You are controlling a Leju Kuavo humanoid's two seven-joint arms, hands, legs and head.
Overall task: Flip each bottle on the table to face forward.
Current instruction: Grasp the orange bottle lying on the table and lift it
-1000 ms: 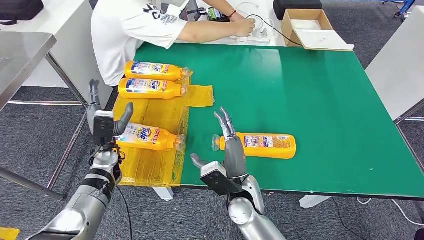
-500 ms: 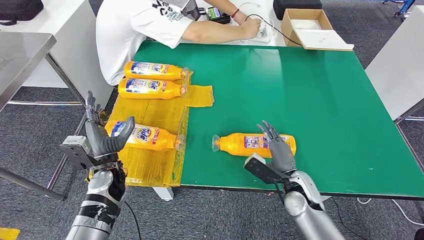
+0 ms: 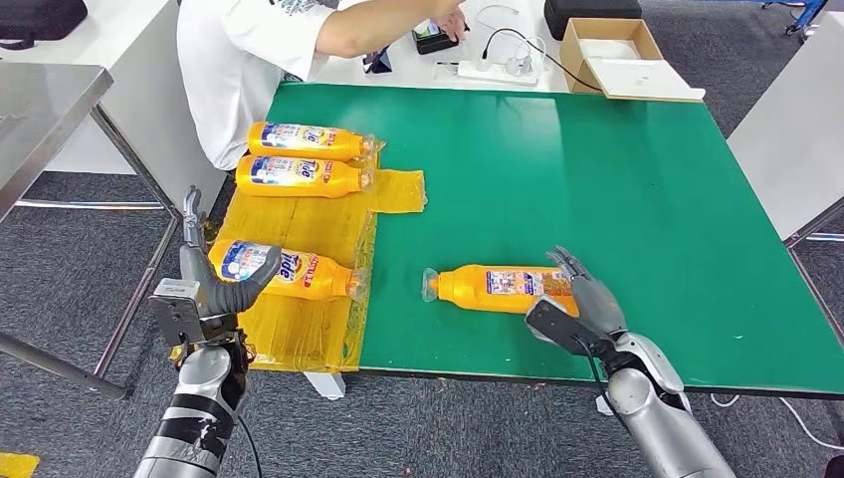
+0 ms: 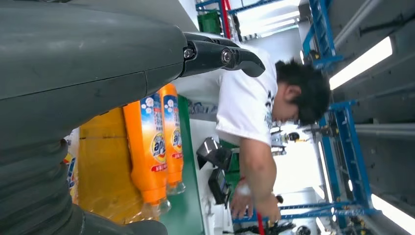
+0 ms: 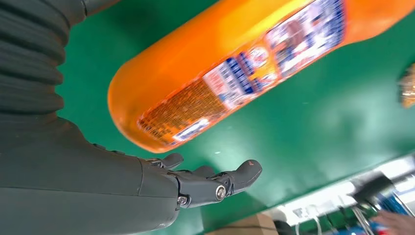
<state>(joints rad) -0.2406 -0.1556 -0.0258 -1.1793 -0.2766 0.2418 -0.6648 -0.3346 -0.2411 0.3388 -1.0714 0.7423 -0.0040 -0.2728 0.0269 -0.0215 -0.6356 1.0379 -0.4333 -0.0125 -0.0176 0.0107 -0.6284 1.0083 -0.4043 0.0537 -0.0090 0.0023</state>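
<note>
Left hand point(image 3: 214, 289) raised off the near left corner of the green tabletop point(image 3: 597, 169), beside the yellow plastic sheet point(image 3: 299, 234). Thumb and fingers point(image 3: 189, 214) spread apart, grasping nothing; the thumb tip overlaps the base end of the nearest bottle point(image 3: 284, 270) in the head view, contact cannot be told.

That nearest bottle lies on its side on the sheet, blue-and-white front label up, cap end pointing right. Farther back on the same sheet, two more bottles lie side by side, just beside each other, front labels up, caps to the right: rear bottle point(image 3: 309, 140) and second bottle point(image 3: 304, 175). The left wrist view shows this pair too, labels visible.

A person in a white shirt point(image 3: 244, 60) leans over the far edge of the tabletop, arm reaching toward small devices and a cable on the white surface beyond.

Right of the sheet, a fourth bottle point(image 3: 508, 289) lies alone on bare green, near the front edge, cap end left. Its label is fine print with a barcode-like patch, seen close in the right wrist view point(image 5: 235, 83).

Right hand point(image 3: 582, 304) sits at this bottle's base end, fingers point(image 5: 220, 183) released and extended, holding nothing. The fingers lie close to the base; touching or not cannot be told.

Cardboard box point(image 3: 622, 55) at far right beyond the tabletop.
</note>
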